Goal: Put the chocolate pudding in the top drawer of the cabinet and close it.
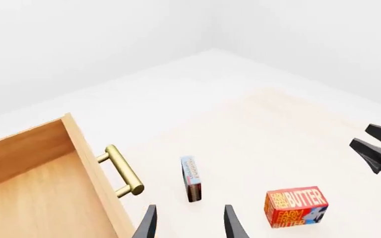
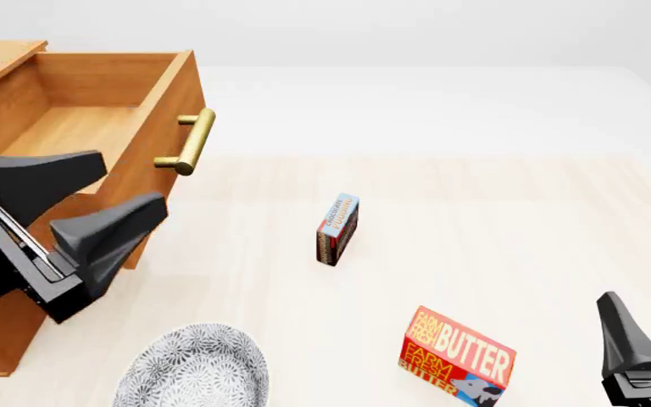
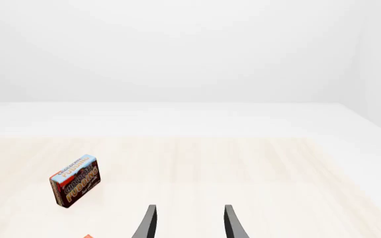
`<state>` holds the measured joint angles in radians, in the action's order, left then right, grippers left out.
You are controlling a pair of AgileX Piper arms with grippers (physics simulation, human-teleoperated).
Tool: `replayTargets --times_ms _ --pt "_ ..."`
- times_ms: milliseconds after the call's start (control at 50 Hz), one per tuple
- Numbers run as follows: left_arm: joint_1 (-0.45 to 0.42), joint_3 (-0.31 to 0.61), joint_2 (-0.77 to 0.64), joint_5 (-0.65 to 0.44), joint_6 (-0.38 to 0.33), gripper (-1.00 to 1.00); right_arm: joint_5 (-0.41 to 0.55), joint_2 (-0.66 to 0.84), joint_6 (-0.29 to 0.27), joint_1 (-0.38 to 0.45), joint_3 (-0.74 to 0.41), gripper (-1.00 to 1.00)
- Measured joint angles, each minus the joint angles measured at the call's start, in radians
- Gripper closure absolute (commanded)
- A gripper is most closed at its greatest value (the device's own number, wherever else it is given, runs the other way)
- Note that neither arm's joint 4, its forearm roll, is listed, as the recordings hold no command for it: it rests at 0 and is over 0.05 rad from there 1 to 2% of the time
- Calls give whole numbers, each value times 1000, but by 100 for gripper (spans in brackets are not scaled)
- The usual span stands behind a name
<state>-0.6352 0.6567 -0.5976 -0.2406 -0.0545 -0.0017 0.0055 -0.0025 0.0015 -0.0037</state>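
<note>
Beside the open top drawer [image 2: 99,127], toward the butter box [image 2: 458,356], the chocolate pudding [image 2: 337,229] stands on edge. We hold both the left gripper [image 2: 82,203] and right gripper [image 3: 187,220] open, empty. Next, we judge: grasp the pudding.

One pudding box [image 2: 338,228], one butter box [image 2: 458,357], one plate [image 2: 192,370], one cabinet [image 2: 9,161].

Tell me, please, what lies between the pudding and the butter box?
Only bare table, as the front view shows: chocolate pudding and butter box stand apart.
</note>
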Motion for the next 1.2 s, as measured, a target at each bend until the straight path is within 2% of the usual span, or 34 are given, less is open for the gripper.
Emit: replayTargets --times_ms 360,440,680,980,1200 --pt "-67 -295 36 267 91 -100 0 0 0 0 0 -100" --pt "-75 -360 7 358 106 -100 0 0 0 0 0 -100" --pt "-89 -480 -148 624 136 -100 0 0 0 0 0 -100" --pt "-103 -546 -421 965 179 -100 0 0 0 0 0 -100" --pt "-122 -500 -579 1064 215 -100 0 0 0 0 0 -100"
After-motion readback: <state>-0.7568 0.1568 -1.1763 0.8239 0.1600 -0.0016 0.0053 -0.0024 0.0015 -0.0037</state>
